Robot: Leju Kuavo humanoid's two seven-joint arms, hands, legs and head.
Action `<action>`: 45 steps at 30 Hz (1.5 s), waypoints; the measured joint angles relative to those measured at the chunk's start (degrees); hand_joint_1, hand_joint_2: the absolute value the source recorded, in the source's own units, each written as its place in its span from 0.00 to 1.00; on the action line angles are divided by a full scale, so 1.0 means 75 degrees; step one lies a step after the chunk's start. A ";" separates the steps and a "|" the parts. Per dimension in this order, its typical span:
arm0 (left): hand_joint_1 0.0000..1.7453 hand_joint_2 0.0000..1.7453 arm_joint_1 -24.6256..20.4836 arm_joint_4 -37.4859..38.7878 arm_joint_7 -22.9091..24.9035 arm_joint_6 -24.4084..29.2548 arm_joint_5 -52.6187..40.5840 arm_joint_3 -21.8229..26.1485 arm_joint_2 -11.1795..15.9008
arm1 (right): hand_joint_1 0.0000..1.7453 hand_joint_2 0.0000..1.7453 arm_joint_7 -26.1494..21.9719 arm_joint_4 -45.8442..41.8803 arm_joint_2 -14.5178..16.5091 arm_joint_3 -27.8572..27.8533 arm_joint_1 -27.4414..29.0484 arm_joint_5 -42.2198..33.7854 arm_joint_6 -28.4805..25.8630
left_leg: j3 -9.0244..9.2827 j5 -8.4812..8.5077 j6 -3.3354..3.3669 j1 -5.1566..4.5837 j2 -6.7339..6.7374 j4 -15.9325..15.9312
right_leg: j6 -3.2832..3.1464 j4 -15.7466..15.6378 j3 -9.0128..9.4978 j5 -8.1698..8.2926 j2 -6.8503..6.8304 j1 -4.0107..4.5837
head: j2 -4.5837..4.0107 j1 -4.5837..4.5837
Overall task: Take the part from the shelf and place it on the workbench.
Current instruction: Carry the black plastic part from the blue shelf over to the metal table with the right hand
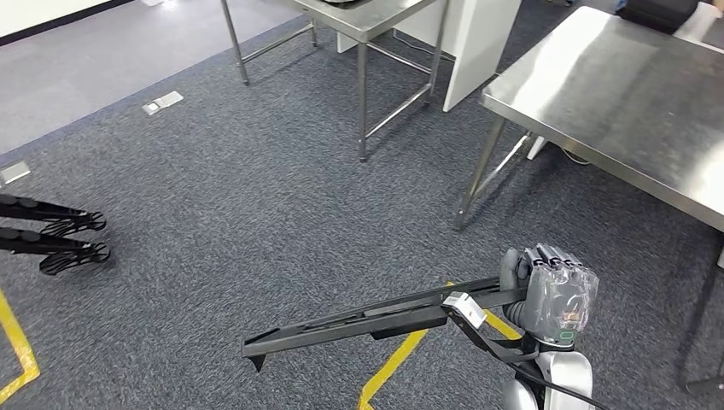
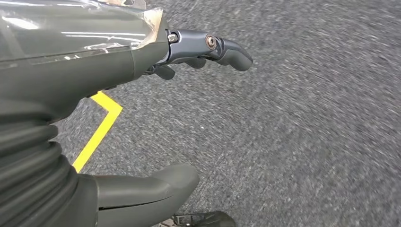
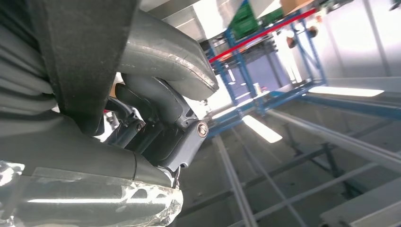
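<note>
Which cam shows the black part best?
Head view: the whole long black part shows, gripped at one end by the right hand above the carpet. Right wrist view shows a dark strip of it under the fingers.

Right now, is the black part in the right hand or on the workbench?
In the right hand. Its fingers grip one end of the part, which hangs over the carpet, beside the workbench.

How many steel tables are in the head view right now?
2: one steel table at the right beside the right hand holding the long black part; another table further back, cut off.
</note>
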 joint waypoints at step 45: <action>0.00 1.00 0.0001 0.0001 -0.0015 0.0020 -0.0009 0.0058 -0.0004 | 1.00 1.00 -0.0199 0.0174 0.0173 -0.0127 -0.0128 -0.0036 -0.0001 | -0.0473 -0.0471 -0.0152 0.0067 -0.0950 0.1176 | -0.0503 -0.0313 0.0178 0.0207 0.1115 0.0030 | -0.0002 -0.0208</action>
